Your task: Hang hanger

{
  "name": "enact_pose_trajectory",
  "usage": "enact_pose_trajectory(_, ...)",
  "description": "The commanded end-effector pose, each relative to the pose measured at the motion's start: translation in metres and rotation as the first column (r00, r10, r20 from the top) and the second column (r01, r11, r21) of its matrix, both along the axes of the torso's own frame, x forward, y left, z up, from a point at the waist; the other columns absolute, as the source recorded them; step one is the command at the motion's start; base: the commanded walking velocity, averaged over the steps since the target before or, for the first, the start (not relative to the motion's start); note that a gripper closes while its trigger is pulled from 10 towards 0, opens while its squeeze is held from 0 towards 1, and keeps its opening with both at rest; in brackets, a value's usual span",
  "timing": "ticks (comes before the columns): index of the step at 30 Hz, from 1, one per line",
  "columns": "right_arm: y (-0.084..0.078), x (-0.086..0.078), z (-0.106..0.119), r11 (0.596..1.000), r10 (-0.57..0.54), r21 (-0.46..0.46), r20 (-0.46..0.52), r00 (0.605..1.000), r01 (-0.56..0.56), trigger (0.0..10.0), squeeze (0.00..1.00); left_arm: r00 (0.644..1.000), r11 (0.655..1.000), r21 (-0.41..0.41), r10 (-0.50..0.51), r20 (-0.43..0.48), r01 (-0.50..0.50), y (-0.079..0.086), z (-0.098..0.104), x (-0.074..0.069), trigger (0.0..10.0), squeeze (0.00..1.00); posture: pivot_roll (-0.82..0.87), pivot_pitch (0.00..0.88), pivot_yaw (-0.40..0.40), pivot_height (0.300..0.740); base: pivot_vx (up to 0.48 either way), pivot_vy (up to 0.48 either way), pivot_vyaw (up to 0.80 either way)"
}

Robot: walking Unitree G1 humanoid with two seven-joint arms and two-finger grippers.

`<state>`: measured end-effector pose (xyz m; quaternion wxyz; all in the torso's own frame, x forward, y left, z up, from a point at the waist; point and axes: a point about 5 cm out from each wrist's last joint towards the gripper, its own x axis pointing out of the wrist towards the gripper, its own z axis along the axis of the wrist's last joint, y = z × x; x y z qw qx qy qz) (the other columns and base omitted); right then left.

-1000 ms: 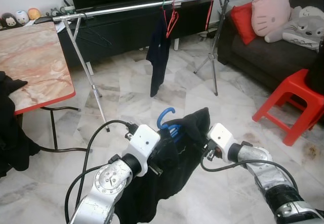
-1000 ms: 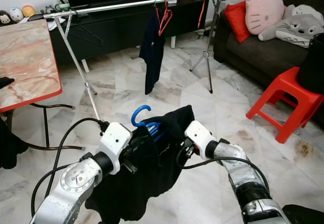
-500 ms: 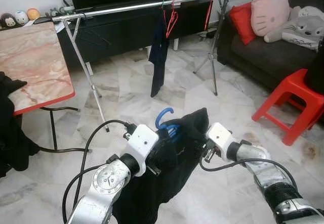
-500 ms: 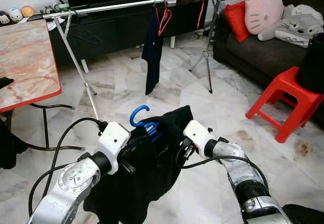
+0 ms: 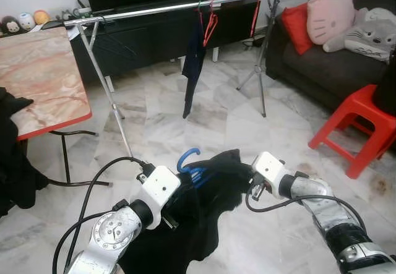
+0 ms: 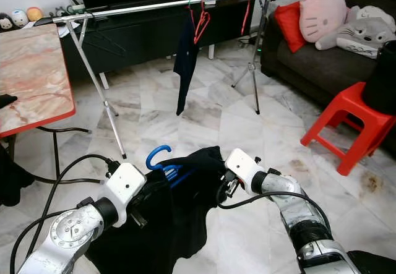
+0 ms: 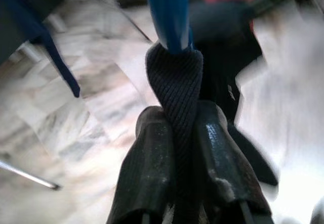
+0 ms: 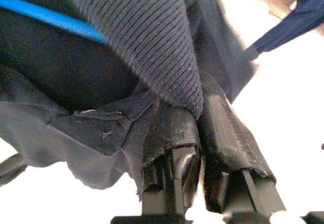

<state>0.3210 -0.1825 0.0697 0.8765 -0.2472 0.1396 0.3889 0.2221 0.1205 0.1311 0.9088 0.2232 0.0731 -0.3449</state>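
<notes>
A black garment (image 5: 201,224) hangs between my two arms, draped on a blue hanger (image 5: 187,161) whose hook pokes up out of the cloth. My left gripper (image 7: 185,155) is shut on a fold of the garment just below the blue hanger bar (image 7: 169,11). My right gripper (image 8: 200,115) is shut on the garment's other side, with the blue bar (image 8: 45,16) close by. A silver clothes rail (image 5: 154,8) stands further off across the room, carrying red hangers (image 5: 210,23) and a dark navy garment (image 5: 193,64).
A marble-topped table (image 5: 37,82) stands at the left with black clothing (image 5: 12,156) beside it. A red stool (image 5: 359,125) and a dark sofa (image 5: 322,57) with cushions are at the right. The rail's legs (image 5: 111,101) slant down to the tiled floor.
My left arm has dropped and drawn back to the left, taking the garment and the blue hanger lower and leftward. The right arm has hardly moved.
</notes>
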Motion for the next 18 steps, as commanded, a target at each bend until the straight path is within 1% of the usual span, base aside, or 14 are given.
enact_pose_trajectory(1, -0.001, 0.003, 0.004, 1.000, 0.013, -0.019, 0.004, 1.000, -0.013, 0.0, 0.00, 0.998, 0.987, 0.146, -0.064, 0.019, 0.061, 0.011, 0.002, -0.006, 10.0, 0.00, -0.06, 0.000, -0.022, 0.740, 0.000, 0.000, 0.00)
enact_pose_trajectory(2, -0.001, 0.003, 0.004, 1.000, 0.015, -0.019, 0.003, 1.000, -0.015, 0.0, 0.00, 0.997, 0.982, 0.172, -0.076, 0.015, 0.073, 0.013, 0.002, -0.007, 10.0, 0.00, -0.05, 0.000, -0.024, 0.740, 0.000, 0.000, 0.00)
enact_pose_trajectory(6, -0.001, 0.003, 0.003, 1.000, 0.020, -0.018, -0.003, 1.000, -0.020, 0.0, 0.00, 0.996, 0.979, 0.180, -0.091, -0.011, 0.092, 0.018, 0.003, -0.009, 10.0, 0.00, -0.05, 0.000, -0.028, 0.740, 0.000, 0.000, 0.00)
enact_pose_trajectory(7, -0.001, 0.001, 0.001, 0.999, 0.034, -0.029, -0.014, 0.999, -0.034, 0.0, 0.00, 0.993, 0.971, 0.209, -0.107, -0.047, 0.114, 0.027, 0.004, -0.012, 10.0, 0.00, -0.05, 0.000, -0.028, 0.740, 0.000, 0.000, 0.00)
enact_pose_trajectory(9, -0.001, 0.001, 0.000, 0.998, 0.041, -0.038, -0.022, 0.999, -0.042, 0.0, 0.00, 0.990, 0.965, 0.226, -0.117, -0.075, 0.131, 0.035, 0.005, -0.014, 10.0, 0.00, -0.05, 0.000, -0.028, 0.740, 0.000, 0.000, 0.00)
enact_pose_trajectory(12, -0.002, 0.000, 0.000, 0.998, 0.045, -0.042, -0.031, 0.998, -0.046, 0.0, 0.00, 0.986, 0.966, 0.214, -0.124, -0.108, 0.145, 0.046, 0.008, -0.017, 10.0, 0.00, -0.05, 0.000, -0.028, 0.740, 0.000, 0.000, 0.00)
enact_pose_trajectory(14, -0.002, -0.001, -0.001, 0.997, 0.057, -0.048, -0.047, 0.997, -0.059, 0.0, 0.00, 0.987, 0.972, 0.188, -0.121, -0.104, 0.139, 0.059, 0.015, -0.016, 10.0, 0.00, -0.04, 0.000, -0.029, 0.740, 0.000, 0.000, 0.00)
enact_pose_trajectory(15, -0.002, -0.001, -0.002, 0.997, 0.058, -0.053, -0.051, 0.997, -0.060, 0.0, 0.00, 0.985, 0.972, 0.183, -0.130, -0.112, 0.149, 0.060, 0.015, -0.017, 10.0, 0.00, -0.04, 0.000, -0.029, 0.740, 0.000, 0.000, 0.00)
enact_pose_trajectory(16, -0.003, -0.002, -0.004, 0.996, 0.058, -0.061, -0.058, 0.997, -0.061, 0.0, 0.00, 0.978, 0.970, 0.161, -0.158, -0.136, 0.180, 0.062, 0.017, -0.021, 10.0, 0.00, -0.04, 0.000, -0.030, 0.740, 0.000, 0.000, 0.00)
enact_pose_trajectory(18, -0.002, -0.002, -0.006, 0.996, 0.057, -0.061, -0.070, 0.996, -0.061, 0.0, 0.00, 0.970, 0.970, 0.128, -0.183, -0.160, 0.205, 0.064, 0.019, -0.026, 10.0, 0.00, -0.04, 0.000, -0.030, 0.740, 0.000, 0.000, 0.00)
